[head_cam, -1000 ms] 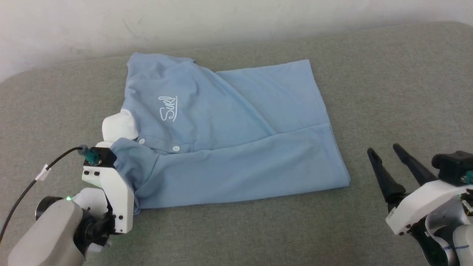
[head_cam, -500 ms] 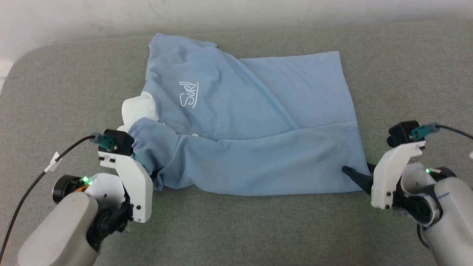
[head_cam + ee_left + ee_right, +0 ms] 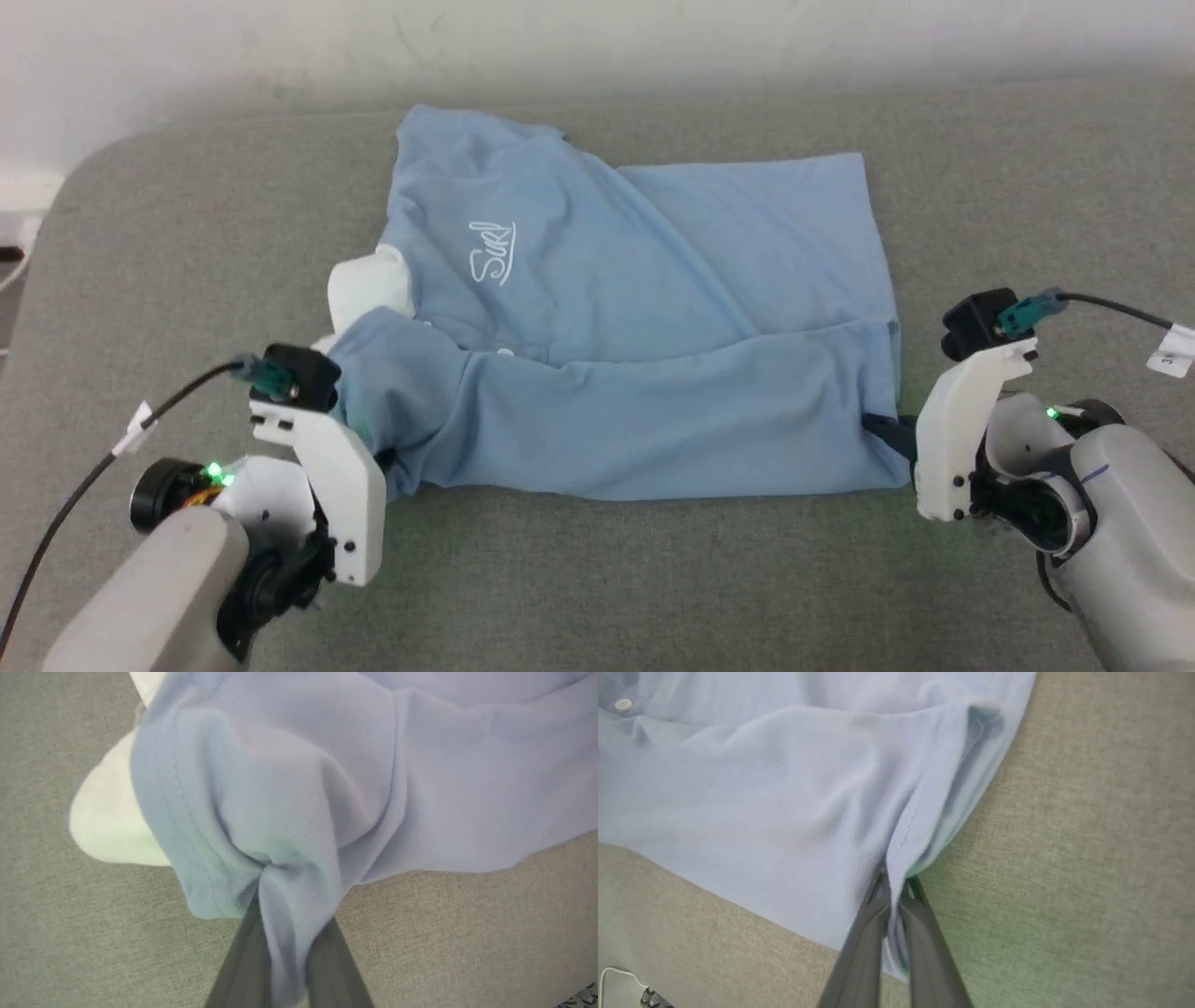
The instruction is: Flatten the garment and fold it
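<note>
Lower left of frame: left gripper (image 3: 381,457) clamped tight on the shirt (image 3: 653,280), fingers pointing up and right, grey forearm rising from the corner. Lower right: right gripper (image 3: 882,431) pinched onto the same shirt, fingers pointing left.

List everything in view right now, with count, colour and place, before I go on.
Light blue knit polo shirt: one, light blue, partly folded, middle of the surface.
White collar: one, white, shirt's left end.
White cursive chest logo: one, white, far half, near the collar.
Grey fabric-covered surface: one, grey, under everything.
Pale wall: one, off-white, behind the surface.
Left gripper: one, white body, dark fingers, shut on bunched shirt fabric by the collar.
Right gripper: one, same colours, fingers shut on the shirt's near right hem.
</note>
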Tool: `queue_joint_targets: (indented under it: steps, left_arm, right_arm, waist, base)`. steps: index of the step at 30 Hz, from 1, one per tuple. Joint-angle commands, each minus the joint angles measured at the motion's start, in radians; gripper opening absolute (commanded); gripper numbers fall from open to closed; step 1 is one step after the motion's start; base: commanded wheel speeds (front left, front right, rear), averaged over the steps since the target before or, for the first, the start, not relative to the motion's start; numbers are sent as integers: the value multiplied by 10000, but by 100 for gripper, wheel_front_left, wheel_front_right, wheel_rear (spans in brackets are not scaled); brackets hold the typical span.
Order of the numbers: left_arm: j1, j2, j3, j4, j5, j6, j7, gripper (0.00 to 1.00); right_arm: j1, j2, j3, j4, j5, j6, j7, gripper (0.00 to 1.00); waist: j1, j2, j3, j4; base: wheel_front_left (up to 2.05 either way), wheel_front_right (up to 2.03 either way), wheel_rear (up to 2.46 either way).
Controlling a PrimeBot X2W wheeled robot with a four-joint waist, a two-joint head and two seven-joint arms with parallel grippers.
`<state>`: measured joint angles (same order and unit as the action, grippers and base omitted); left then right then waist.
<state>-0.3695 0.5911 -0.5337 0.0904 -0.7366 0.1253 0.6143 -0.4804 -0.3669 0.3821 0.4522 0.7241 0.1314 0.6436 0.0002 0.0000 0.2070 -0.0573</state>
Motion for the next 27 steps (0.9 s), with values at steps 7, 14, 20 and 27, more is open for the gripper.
queue_joint_targets:
  steps: [7,14,20,27]
  left_arm:
    - [1586,595,115,-820,-26,655,-149,0]
    - [3196,1241,317,-2132,-180,1421,-87,0]
    - [4126,1034,279,-2732,-351,1983,-232,0]
    - [3970,333,581,-1944,-452,2159,-1133,100]
  right_arm:
    - [745,-316,535,-941,-252,-7,-1131,0]
    - [2279,-639,254,-1694,-142,-7,-1149,0]
    - [3669,-403,-643,-2069,-347,-7,-1082,0]
    - [4308,479,-1355,-2010,-905,-7,-2228,100]
  waist:
    - [-2,0,-1526,-270]
    - [-2,0,-2161,-288]
    - [-2,0,-1883,-341]
    - [-2,0,-1470,-426]
  base:
    - [0,0,0]
    - [0,0,0]
    - [0,0,0]
    - [0,0,0]
